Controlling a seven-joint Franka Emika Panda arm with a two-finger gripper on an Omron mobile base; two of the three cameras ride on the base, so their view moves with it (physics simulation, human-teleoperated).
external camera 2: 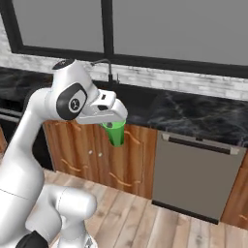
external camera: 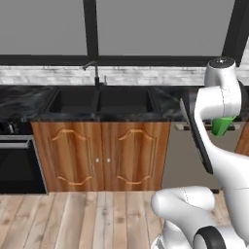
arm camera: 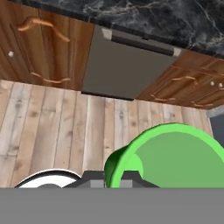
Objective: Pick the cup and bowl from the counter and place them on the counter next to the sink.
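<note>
- One cup, bright green and handleless, hangs beneath the gripper, whose fingers are clamped on its rim.
- It is held in the air before the counter, at 4 o'clock from the sink in the left base view.
- Judged light, rigid and smooth-walled; a hold across the rim suits it.

The arm is glossy white with rounded segments and dark grey joint rings. One round black cap carries a small white mark.
</note>
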